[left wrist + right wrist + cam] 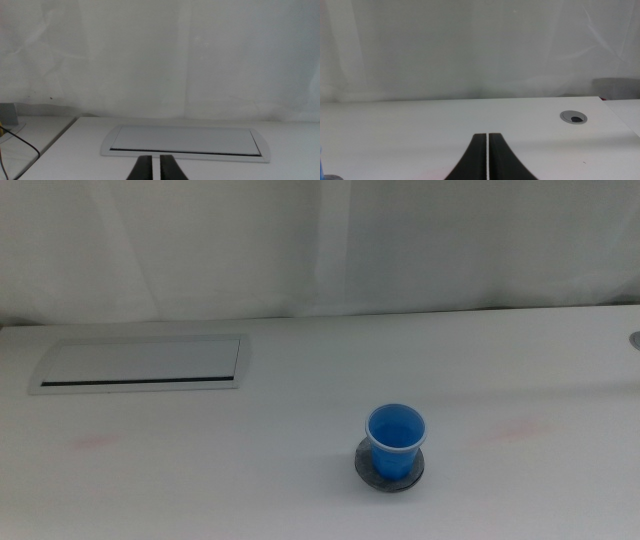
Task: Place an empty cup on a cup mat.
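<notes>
White table point(300, 490), bare but for a few things. Long white slotted panel point(140, 365) set flush near the far left. Blue cup point(395, 440) upright on the grey speckled mat point(370, 470), right of centre toward the near edge, mouth open, nothing inside; mat edge peeking out round the base. Neither arm in the middle view. Left gripper point(154, 167) low over the table, aimed at the panel, dark jaws nearly closed with a thin gap, gripping nothing. Right gripper point(487, 155) likewise low and level, jaws pressed almost together, empty, a round grey grommet point(573, 117) ahead. No readable writing or labels anywhere.
</notes>
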Tool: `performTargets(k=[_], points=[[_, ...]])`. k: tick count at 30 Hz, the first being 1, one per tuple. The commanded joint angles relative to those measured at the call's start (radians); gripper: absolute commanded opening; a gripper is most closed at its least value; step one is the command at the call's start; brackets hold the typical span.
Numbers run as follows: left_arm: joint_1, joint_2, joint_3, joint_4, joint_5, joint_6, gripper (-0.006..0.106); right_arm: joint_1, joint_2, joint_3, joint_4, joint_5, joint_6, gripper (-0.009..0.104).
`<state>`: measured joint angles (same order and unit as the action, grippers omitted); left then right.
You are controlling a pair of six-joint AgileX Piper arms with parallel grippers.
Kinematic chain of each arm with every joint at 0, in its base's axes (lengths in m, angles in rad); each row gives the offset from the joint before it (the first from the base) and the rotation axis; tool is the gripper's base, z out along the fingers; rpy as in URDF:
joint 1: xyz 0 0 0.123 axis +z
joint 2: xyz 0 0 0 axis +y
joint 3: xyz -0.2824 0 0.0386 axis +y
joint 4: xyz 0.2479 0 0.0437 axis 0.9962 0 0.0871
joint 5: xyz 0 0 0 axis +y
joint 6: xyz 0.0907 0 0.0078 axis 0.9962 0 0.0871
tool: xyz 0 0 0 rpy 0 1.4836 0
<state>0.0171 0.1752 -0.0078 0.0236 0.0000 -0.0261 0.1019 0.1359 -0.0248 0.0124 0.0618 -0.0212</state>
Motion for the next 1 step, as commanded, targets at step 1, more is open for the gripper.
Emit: performTargets(k=[1], points=[[0.004,-0.003,0.042,-0.004,0.0,0.0,-0.001,-0.002,-0.005,0.006,-0.005,-0.009,-0.004,-0.002]])
